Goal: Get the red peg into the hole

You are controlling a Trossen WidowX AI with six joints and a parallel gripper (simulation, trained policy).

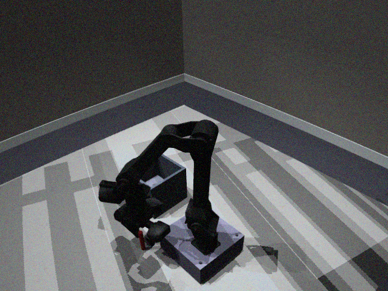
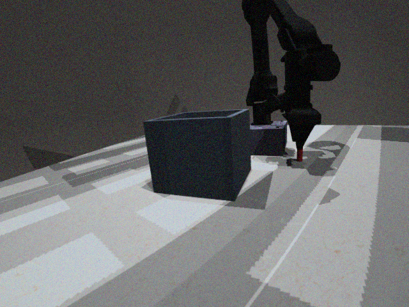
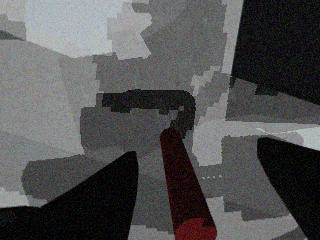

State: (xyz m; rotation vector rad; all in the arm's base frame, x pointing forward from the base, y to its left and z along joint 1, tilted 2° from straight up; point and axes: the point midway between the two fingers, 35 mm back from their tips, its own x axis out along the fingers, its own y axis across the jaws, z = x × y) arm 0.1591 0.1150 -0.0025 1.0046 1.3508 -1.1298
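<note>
The red peg (image 1: 142,240) (image 2: 300,155) (image 3: 182,185) stands upright on the floor, beside the arm's base. My gripper (image 1: 144,239) (image 2: 299,149) (image 3: 196,153) points down around its upper part. The fingers are partly open. In the wrist view the peg is between them, with a gap on each side, nearer the left finger. The open box (image 1: 170,191) (image 2: 195,158) is dark blue-grey and stands away from the peg. A pale patch of its inside (image 1: 154,181) shows in the top view; the hole cannot be seen.
The arm's own base block (image 1: 175,251) (image 2: 268,140) stands close to the peg. In the top view the forearm passes in front of part of the box. Dark shadows and pale stripes cross the floor, and walls rise at the back.
</note>
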